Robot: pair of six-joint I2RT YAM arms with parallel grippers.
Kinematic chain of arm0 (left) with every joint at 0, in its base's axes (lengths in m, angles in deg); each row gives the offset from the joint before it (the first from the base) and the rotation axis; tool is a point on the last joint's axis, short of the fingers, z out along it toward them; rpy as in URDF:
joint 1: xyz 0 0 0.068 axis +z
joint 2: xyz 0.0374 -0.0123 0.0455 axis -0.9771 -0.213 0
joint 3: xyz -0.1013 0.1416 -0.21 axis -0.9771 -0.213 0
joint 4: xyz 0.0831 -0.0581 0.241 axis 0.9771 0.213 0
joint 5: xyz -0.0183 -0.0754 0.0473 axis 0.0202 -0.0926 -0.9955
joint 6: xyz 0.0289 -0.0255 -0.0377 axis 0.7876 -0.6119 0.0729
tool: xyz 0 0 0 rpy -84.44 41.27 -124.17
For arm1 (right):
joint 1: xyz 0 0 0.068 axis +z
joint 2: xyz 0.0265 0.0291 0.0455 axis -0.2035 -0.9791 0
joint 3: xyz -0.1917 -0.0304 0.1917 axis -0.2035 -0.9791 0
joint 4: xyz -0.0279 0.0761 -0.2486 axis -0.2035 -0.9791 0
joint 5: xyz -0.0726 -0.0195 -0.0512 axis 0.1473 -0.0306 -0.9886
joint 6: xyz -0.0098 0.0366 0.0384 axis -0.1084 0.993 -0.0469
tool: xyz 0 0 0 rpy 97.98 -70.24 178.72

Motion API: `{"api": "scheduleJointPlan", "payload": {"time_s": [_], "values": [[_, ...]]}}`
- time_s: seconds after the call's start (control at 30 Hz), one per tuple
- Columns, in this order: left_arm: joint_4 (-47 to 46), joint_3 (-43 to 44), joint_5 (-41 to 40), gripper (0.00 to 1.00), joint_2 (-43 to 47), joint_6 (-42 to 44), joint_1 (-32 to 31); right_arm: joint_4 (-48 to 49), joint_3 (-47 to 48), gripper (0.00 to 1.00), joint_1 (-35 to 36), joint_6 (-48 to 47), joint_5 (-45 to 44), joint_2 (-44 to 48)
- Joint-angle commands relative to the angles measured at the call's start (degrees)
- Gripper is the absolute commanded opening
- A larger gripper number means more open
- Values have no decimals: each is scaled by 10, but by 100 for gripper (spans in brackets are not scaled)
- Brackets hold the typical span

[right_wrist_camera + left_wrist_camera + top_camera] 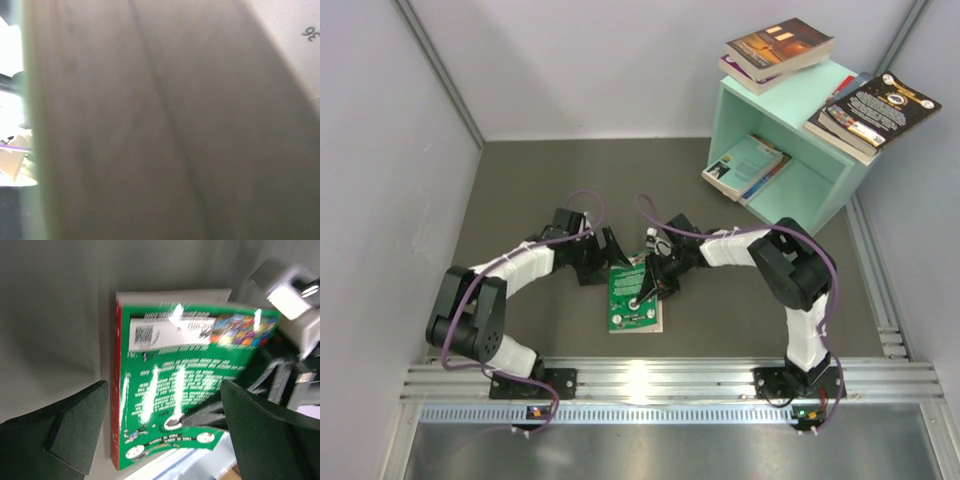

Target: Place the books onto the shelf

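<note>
Pages: blurred book pages (165, 125) are filling most of the right wrist view, very close to the lens. A page number is showing in the upper right corner.
Green book (633, 298): it is lying on the table (520, 190) between the two arms, near their grippers and well apart from the shelf. Its green cover is facing up, with a red spine and a white barcode label (170, 330). On the right gripper's side the cover is standing a little raised, and white pages are showing under it.
Right gripper (656, 280): it is sitting at the right edge of the green book. One dark finger (200, 416) is lying on the cover and the other one is hidden, and this hand is pinching the book.
Left gripper (605, 258): its fingers (75, 435) are standing spread wide and are holding nothing. It is hanging just over the left side of the green book.
Shelf (732, 125): it is standing at the far right of the table.
Teal book (748, 165): it is leaning inside the shelf and sticking out partly over the edge, with another thin book under it.
Brown book (780, 45): it is lying on top of the shelf, on a purple book (752, 76).
Black book (882, 108): it is lying on the right corner of the shelf top, on another book, and hanging over the edge.
</note>
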Motion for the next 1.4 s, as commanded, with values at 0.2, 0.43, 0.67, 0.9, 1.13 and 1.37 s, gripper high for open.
{"api": "scheduleJointPlan", "payload": {"time_s": [0.2, 0.43, 0.67, 0.9, 1.13, 1.37], "values": [[190, 171, -185, 99, 105, 177, -26, -52, 15, 0, -66, 54, -1, 69], [213, 205, -263, 99, 154, 242, -134, -81, 101, 0, -94, 119, 24, 76], [224, 224, -404, 99, 132, 297, -295, -110, 154, 0, -105, 143, 65, 62], [243, 248, -432, 99, 125, 362, -339, -112, 148, 0, -131, 148, 94, 75], [245, 282, -438, 99, 67, 376, -384, -115, 140, 0, -134, 157, 89, 89], [230, 290, -424, 99, 35, 379, -400, -115, 139, 0, -134, 166, 86, 105]]}}
